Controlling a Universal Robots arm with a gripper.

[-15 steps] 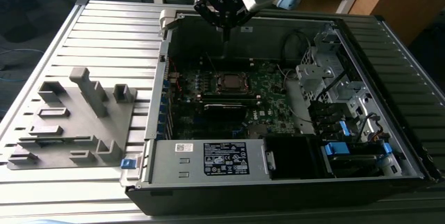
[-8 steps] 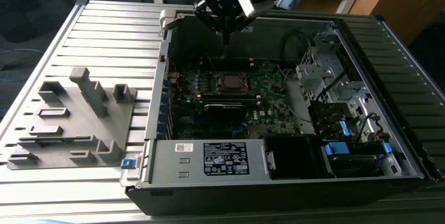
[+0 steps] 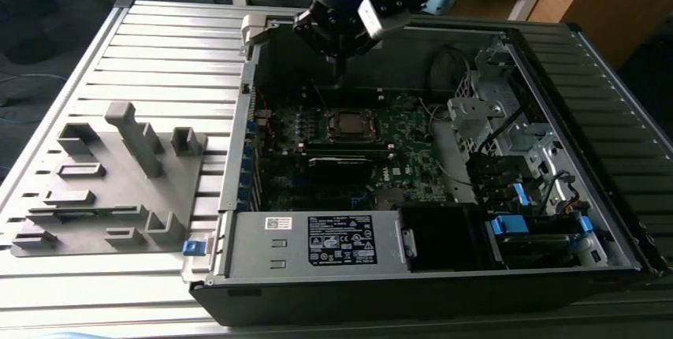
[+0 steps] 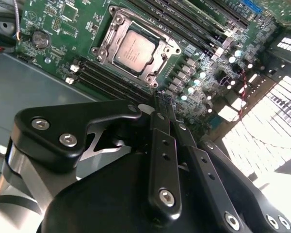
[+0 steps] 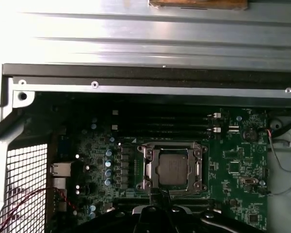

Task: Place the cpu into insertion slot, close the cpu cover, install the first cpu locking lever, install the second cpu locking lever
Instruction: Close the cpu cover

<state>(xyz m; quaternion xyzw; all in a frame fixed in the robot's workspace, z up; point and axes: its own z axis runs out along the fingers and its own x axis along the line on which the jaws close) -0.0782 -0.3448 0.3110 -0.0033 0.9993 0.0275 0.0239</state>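
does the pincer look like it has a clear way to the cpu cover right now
Probably yes: the pincer hangs near the cpu cover, which lies flat around the cpu with nothing over it.

Open computer case (image 3: 421,301) on slatted metal table (image 3: 169,47). Exterior view: grey fixture block (image 3: 105,189) at case's 9 o'clock, power supply (image 3: 315,244) inside at 6 o'clock.

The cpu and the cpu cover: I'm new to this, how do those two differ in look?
The cpu is a solid flat square, while the cpu cover is a frame with a square opening. The cpu has a plain smooth top, whereas the cpu cover carries screw heads at its corners. The cpu sits in the middle, and the larger cpu cover lies flat around it. Both are silver-grey metal.
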